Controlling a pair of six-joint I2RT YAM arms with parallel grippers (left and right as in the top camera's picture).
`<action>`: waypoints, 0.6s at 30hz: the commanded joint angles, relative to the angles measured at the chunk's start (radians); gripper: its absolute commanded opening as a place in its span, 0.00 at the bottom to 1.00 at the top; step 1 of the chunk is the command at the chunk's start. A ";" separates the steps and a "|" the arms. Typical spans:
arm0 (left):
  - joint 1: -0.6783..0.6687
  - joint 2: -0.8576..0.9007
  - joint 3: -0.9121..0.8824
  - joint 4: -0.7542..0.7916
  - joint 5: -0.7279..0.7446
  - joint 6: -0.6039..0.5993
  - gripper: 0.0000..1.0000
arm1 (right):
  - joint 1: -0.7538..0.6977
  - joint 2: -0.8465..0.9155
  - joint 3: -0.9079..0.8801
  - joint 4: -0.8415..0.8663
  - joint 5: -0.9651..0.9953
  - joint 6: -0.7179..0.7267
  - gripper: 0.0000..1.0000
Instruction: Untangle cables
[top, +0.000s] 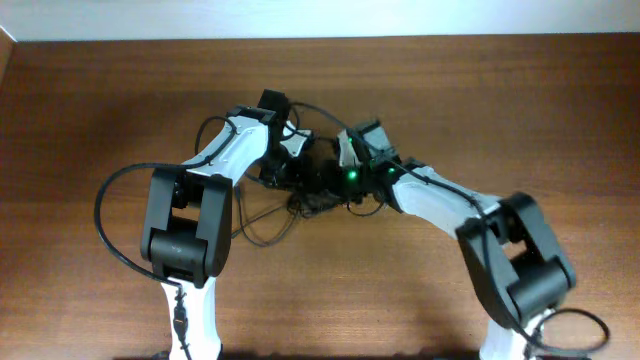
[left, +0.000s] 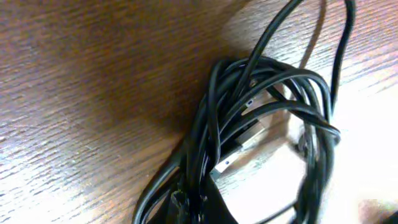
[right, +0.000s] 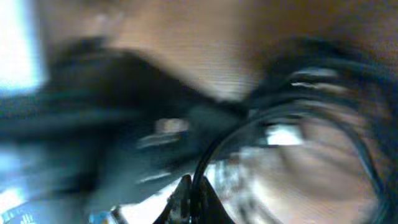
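Item: thin black flexible cables. A slack loop lies nearest the arm bases, and behind it a knotted bundle sits mid-table between both arms.
Left gripper: jaws together, pinching strands of the bundle.
Right gripper: jaws together on one strand; view blurred.
Beyond: brown wood-grain table.

The left arm and right arm are white with black joint blocks; a green light glows.
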 joint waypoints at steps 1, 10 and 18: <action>-0.005 0.028 0.000 0.006 -0.016 -0.003 0.00 | -0.001 -0.130 0.003 0.034 -0.142 -0.117 0.04; -0.005 0.028 0.000 0.006 -0.016 -0.003 0.00 | -0.002 -0.223 0.003 0.026 -0.277 -0.119 0.04; -0.004 0.028 0.000 0.005 -0.015 -0.003 0.00 | -0.002 -0.222 0.003 -0.139 -0.169 -0.115 0.04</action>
